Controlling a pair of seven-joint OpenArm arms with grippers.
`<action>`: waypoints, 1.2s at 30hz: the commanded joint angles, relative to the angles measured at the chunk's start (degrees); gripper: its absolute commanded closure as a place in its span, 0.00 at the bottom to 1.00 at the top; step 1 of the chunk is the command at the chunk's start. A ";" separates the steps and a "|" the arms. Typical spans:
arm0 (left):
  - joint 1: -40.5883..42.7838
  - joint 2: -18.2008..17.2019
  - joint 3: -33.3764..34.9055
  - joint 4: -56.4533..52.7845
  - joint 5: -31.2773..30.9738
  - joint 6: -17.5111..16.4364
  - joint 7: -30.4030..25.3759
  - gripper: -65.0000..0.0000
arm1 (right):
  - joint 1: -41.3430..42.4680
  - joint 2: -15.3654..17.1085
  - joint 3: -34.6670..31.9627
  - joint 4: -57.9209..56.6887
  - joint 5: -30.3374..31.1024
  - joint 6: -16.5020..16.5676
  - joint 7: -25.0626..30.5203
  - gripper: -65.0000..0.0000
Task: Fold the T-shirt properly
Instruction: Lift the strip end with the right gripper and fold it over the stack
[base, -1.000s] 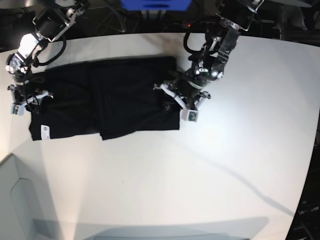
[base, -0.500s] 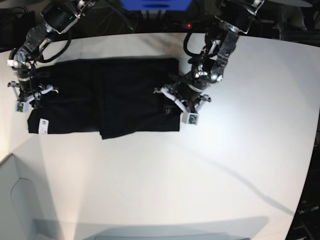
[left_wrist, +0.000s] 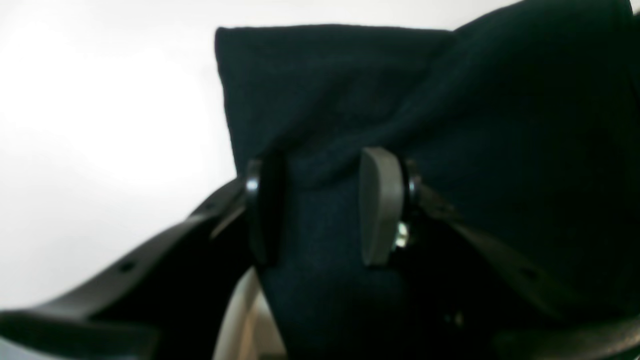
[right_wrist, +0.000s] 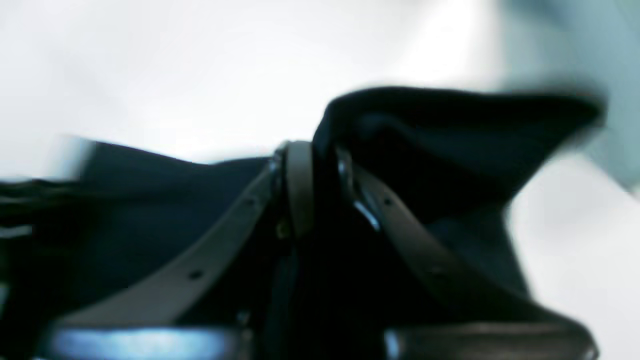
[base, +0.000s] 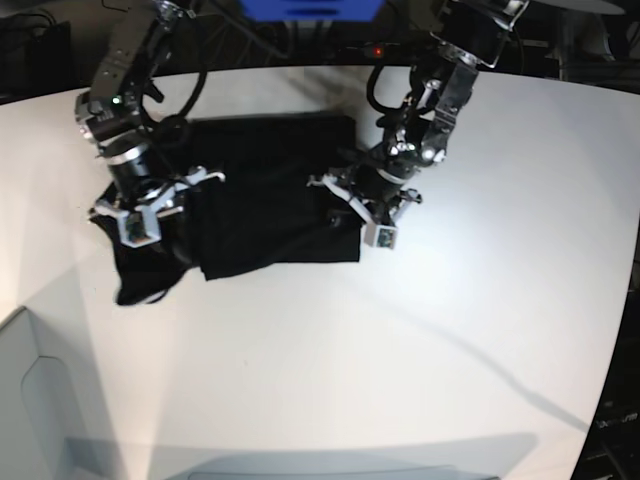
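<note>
T-shirt (base: 270, 190), black, on white table (base: 480, 300).
My right gripper (right_wrist: 320, 165) pinches its lifted end; my left gripper (left_wrist: 325, 205) hovers over the opposite edge.

The right gripper (right_wrist: 320, 165) has its jaws nearly together, pinching a fold of the black cloth T-shirt (base: 270, 190), its arm raised over the left side. The left gripper (left_wrist: 325, 205) stands half-spread with cloth below its pads, wrist angled down.
</note>
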 joint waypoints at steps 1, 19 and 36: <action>-0.52 -0.03 -0.19 0.63 -0.01 -0.02 0.21 0.62 | -0.37 -0.15 -2.57 0.85 1.03 0.19 1.15 1.00; 1.59 -1.79 -0.45 6.34 -0.45 0.07 0.21 0.62 | 0.86 0.64 -19.89 -10.67 0.68 0.19 1.15 1.00; 5.55 -2.14 -7.92 0.89 -0.54 -0.46 0.21 0.75 | 1.21 0.56 -20.24 -5.13 0.85 0.19 0.62 1.00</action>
